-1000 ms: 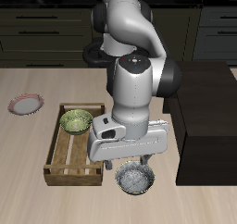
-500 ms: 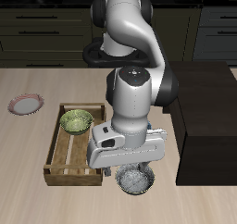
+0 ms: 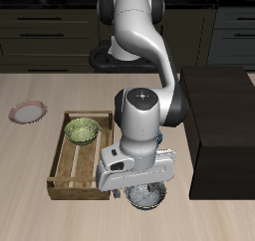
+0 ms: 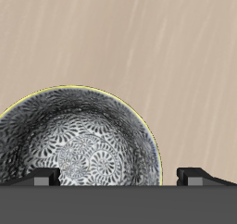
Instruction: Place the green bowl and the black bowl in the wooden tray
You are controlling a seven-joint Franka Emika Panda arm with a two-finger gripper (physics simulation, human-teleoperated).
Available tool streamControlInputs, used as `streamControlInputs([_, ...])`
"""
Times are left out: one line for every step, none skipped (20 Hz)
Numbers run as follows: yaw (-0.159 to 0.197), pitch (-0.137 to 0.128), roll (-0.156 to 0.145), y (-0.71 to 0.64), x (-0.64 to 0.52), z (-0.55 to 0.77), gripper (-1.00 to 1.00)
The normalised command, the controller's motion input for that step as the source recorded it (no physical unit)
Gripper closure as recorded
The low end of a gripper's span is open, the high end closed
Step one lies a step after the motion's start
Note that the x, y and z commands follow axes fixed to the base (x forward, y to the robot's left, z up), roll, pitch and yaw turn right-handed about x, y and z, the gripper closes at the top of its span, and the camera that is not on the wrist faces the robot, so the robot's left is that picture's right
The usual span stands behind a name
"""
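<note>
A: What has changed over the last second?

B: The gripper [image 3: 145, 191] has come down. 1 second ago its body hung above the black bowl [image 3: 146, 197] with the bowl's whole inside showing; now the gripper housing covers the far part of the bowl in the exterior view, and only the near half peeks out below it.

A: And for the task?

B: I judge 1 of the 2 bowls is done. The green bowl [image 3: 81, 131] sits inside the wooden tray [image 3: 62, 169], at its far end, and has not moved. The black bowl is on the table just beside the tray, near the tray's front corner, so this descent looks like the approach to the second pick.

A: How wide are the fingers?

B: Wide apart. In the wrist view the 2 fingertips [image 4: 43, 178] stand on either side of the black bowl [image 4: 79, 140]; one is in front of the bowl's inside and the other clear of its rim, as if straddling the rim. Nothing is gripped.

A: Touching?

B: I cannot tell for certain; the bowl looks level and unmoved, so probably not yet. Closing on the rim is what remains before lifting it toward the tray.
</note>
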Motion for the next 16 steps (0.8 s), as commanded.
streamControlInputs([-0.01,-0.004,-0.003,0.0,0.02,-0.08,-1.0])
streamControlInputs([-0.001,0.028,-0.039,-0.15,0.06,-0.33,-1.0])
streamControlInputs([-0.002,0.023,-0.012,-0.01,-0.01,-0.19,-1.0])
streamControlInputs([-0.004,0.021,0.018,-0.02,0.02,-0.17,-1.0])
streamControlInputs([0.002,0.006,-0.008,-0.03,0.01,-0.07,-1.0])
streamControlInputs([-0.047,0.03,0.009,-0.03,0.0,-0.2,-1.0])
streamControlInputs([0.028,0.011,0.013,0.0,0.0,-0.21,-1.0])
streamControlInputs([-0.07,0.065,-0.022,-0.05,0.03,-0.31,-1.0])
streamControlInputs([-0.059,0.045,0.065,0.08,-0.05,-0.19,-1.0])
streamControlInputs([0.097,-0.084,-0.063,-0.07,-0.16,-0.13,-1.0])
streamControlInputs([-0.064,0.043,0.11,0.05,-0.01,-0.16,1.0])
streamControlInputs([-0.039,-0.004,-0.018,-0.09,-0.02,-0.03,1.0])
streamControlInputs([-0.024,-0.008,-0.003,-0.02,-0.06,-0.04,1.0])
streamControlInputs([-0.017,0.001,0.041,-0.02,-0.05,-0.04,1.0])
streamControlInputs([-0.043,-0.008,0.008,-0.07,-0.03,-0.01,1.0])
streamControlInputs([-0.033,-0.017,0.017,-0.09,-0.01,-0.06,1.0])
